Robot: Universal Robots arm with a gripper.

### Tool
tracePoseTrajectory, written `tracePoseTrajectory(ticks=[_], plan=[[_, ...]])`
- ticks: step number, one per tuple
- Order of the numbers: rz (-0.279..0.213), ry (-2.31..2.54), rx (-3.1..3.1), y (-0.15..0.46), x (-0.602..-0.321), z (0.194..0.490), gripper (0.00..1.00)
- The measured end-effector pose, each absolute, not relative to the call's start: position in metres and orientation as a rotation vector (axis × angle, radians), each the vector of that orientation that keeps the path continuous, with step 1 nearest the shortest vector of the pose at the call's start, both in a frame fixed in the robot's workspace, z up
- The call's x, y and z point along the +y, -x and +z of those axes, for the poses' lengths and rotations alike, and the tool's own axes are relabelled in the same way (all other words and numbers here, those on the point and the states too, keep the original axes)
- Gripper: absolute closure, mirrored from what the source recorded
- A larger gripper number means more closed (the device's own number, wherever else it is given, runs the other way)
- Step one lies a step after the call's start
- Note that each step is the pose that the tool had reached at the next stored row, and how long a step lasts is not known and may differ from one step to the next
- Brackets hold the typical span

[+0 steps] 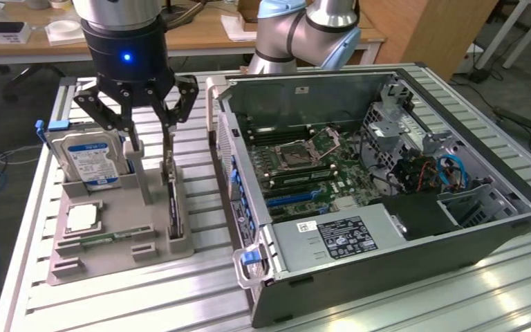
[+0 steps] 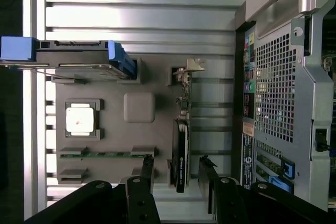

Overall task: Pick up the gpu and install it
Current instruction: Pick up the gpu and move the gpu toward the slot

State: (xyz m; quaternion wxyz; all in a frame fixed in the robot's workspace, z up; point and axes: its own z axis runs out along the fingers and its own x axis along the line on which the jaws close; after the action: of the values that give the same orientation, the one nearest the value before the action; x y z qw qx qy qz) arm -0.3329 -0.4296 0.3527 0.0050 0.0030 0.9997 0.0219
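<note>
We see tool (image 1: pixel 152 138) released, wide; gpu (image 2: pixel 180 150) stands edge-up straight below, long axis running between both fingers (image 2: pixel 148 165), untouched.

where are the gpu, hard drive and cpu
gpu (image 1: pixel 173 207), exterior view, top edge of the card
hard drive (image 1: pixel 90 162), exterior view, blue-white label
cpu (image 2: pixel 80 118), wrist view, middle of its silver lid
</note>
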Motion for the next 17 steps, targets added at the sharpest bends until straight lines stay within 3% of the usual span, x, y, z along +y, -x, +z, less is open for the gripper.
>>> tracePoseTrajectory(ticks=[17], plan=[[0.069,-0.01,3.131,0.3329,-0.4297,0.3451,0.53]])
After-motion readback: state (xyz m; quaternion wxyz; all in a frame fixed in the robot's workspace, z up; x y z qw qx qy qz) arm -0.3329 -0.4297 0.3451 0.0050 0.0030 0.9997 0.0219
